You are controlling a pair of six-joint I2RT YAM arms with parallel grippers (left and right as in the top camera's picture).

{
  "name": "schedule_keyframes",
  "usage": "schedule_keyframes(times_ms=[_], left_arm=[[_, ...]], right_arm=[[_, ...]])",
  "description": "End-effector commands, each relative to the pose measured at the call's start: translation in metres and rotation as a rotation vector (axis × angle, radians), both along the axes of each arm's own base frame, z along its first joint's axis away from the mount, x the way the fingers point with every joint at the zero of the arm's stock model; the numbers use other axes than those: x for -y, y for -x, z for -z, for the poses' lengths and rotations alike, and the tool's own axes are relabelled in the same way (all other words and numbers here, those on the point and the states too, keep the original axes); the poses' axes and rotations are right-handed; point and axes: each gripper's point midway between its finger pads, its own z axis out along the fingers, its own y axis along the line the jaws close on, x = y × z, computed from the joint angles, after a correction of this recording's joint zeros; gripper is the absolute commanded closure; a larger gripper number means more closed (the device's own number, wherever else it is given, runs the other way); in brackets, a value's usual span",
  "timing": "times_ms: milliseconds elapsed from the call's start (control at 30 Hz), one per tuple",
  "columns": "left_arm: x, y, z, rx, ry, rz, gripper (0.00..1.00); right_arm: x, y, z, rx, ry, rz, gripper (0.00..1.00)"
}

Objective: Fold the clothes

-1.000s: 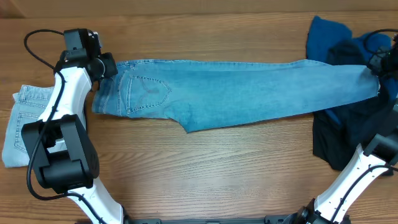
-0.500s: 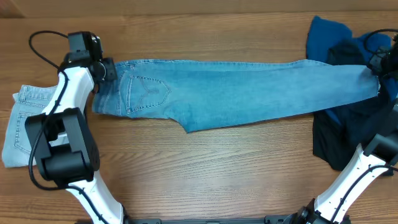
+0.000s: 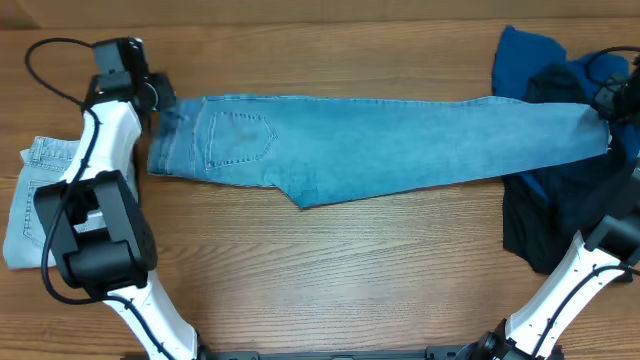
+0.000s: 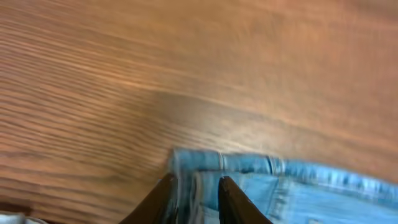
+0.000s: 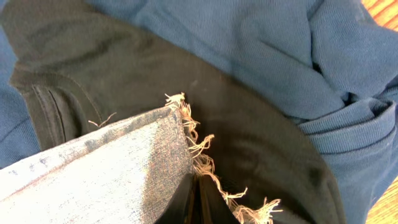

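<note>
Fully stretched, jeans span the table between two end effectors

Lengthwise across the far half of the wooden table (image 3: 330,280), the light-blue jeans (image 3: 400,140) lie flat with one end at each arm. The left end effector (image 4: 195,190) sits at the waistband (image 4: 249,165), at the far left corner of the garment. Its two dark fingers stand narrowly apart above the corner of the denim, not gripping it, though that view is blurred. The right end effector (image 5: 196,199) is pinched closed on the frayed hem (image 5: 199,146) at the opposite end, where the leg runs out over the heap of clothes at the table's right edge.

The denim is a washed, even blue and folded leg on leg, so it reads as one long band that narrows from seat to hem. A single back pocket (image 3: 240,140) with curved stitching faces up near the waist, and pale loose threads hang from the hem.

By count there are two arms and two end effectors, both at the one pair of long jeans. One pair of paler jeans (image 3: 40,200) lies folded at the left edge, beside the left arm. One royal-blue garment (image 3: 520,60) and one dark garment (image 3: 540,220) are piled together on the right, under the held hem.
</note>
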Motion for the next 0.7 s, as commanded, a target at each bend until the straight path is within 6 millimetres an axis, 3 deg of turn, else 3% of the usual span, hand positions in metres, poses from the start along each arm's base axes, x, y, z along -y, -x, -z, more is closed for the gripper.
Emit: schedule_keyframes(times_ms=[0, 167, 333, 367, 400, 500, 600, 667], left_arm=[[-0.013, -0.008, -0.017, 0.055, 0.019, -0.069, 0.71], [-0.012, -0.007, -0.016, 0.055, 0.033, -0.083, 0.69], [0.019, -0.004, -0.009, 0.019, 0.122, 0.006, 0.64], [0.025, 0.004, -0.002, -0.028, 0.132, 0.010, 0.62], [0.035, 0.030, 0.016, -0.157, 0.158, 0.011, 0.61], [0.045, 0.061, 0.032, -0.305, 0.167, 0.038, 0.61], [0.046, 0.070, 0.035, -0.344, 0.171, 0.044, 0.60], [0.047, 0.073, 0.036, -0.355, 0.173, 0.044, 0.60]], right_arm=[[0.014, 0.000, -0.011, 0.030, 0.044, 0.028, 0.96], [0.016, -0.003, 0.002, 0.035, 0.047, 0.028, 0.96], [0.018, -0.009, 0.000, 0.057, 0.059, 0.025, 0.96], [0.018, -0.010, 0.000, 0.060, 0.060, 0.025, 0.83], [0.018, -0.009, 0.000, 0.056, 0.059, 0.025, 0.68], [0.012, -0.003, -0.005, 0.038, 0.034, 0.021, 0.57], [0.000, 0.000, -0.019, 0.052, -0.027, 0.006, 0.53], [0.000, 0.009, -0.025, 0.033, -0.042, 0.015, 0.44]])
